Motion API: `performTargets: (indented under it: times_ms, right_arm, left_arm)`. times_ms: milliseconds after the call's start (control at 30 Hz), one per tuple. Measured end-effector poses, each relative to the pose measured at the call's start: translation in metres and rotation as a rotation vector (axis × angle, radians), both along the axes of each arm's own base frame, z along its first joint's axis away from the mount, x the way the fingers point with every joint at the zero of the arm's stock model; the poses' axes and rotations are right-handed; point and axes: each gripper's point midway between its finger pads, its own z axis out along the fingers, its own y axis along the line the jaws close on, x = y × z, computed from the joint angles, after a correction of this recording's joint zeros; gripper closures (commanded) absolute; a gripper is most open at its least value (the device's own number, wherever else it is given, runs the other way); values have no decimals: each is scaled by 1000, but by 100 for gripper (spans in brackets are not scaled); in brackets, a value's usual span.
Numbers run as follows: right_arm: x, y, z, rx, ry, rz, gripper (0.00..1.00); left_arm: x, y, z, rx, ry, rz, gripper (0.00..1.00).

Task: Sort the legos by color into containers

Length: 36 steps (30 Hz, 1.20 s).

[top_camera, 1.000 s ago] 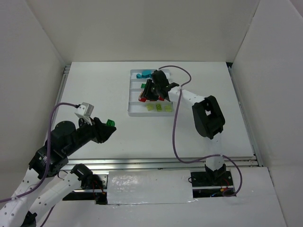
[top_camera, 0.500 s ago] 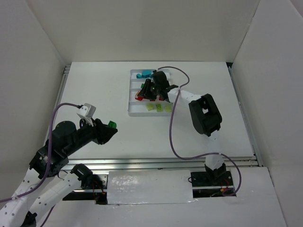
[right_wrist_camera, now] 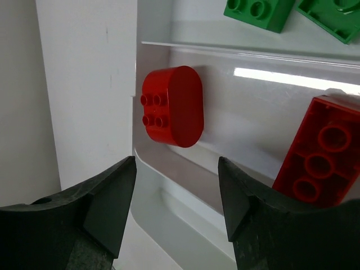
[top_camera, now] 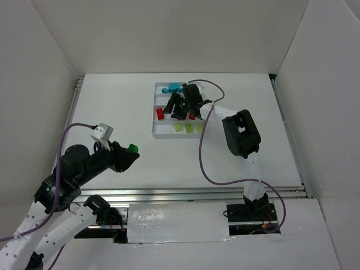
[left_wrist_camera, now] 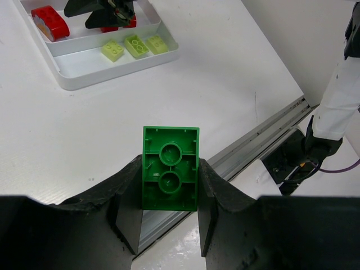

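Left hand [left_wrist_camera: 170, 191] is pinching a green brick [left_wrist_camera: 170, 166] tight between its fingers, with the hollow underside and its two round tubes facing the wrist camera. It's holding the brick up above the near part of the desk [top_camera: 112, 107], well apart from the white tray [top_camera: 154, 128].

Right hand [right_wrist_camera: 177, 169] is hanging over the tray with its fingers spread partway and nothing between them. Just beyond the fingertips, a rounded red brick [right_wrist_camera: 173, 107] is lying studs up in the red compartment, close to the tray's end wall and not touching the fingers. A second red brick [right_wrist_camera: 319, 163] is lying upside down in the same compartment, a little apart from it. The next compartment over is holding two other green bricks [right_wrist_camera: 260, 10].

In the top view, teal bricks [top_camera: 172, 88] are sitting in the far compartment. Three yellow-green bricks [left_wrist_camera: 135, 46] are lying side by side in the nearest one.
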Motion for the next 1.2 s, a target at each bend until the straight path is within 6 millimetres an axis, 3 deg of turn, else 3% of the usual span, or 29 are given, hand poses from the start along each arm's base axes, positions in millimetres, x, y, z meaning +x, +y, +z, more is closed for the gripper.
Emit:
performTargets:
  times_ms: [133,267,300,367,500,667,800,967,1067,1200]
  right_arm:
    - [-6,-8,7,-16,-18,0,32]
    - [-36,-21,32,-23,-54,34,30]
    - [-49,-24,47,-13,-81,61,25]
    - [-81,-23,84,45,-163,153,1]
    - [-155,-17,160,207,-354,389,0]
    - [-252,-32,221,430,-529,610,0]
    - [-303,-38,244,541,-596,710,3]
    - [-357,-23,259,593,-632,832,13]
    - [-372,-15,263,598,-641,855,20]
    - [-366,-10,261,578,-641,808,27]
  left_arm:
    - [0,0,1,-3,-3,0,100]
    - [-1,-3,2,-12,-3,-16,100]
    - [-2,-5,3,-19,-3,-27,100]
    - [-3,-11,4,-42,7,-52,100]
    - [-12,-33,14,-104,17,-170,100]
    - [-28,-60,31,-176,-5,-369,100]
    - [-38,-74,34,-224,1,-483,100]
    - [-47,-86,23,-268,57,-582,100]
    - [-48,-89,20,-273,77,-605,100]
    - [-51,-89,25,-284,54,-628,100]
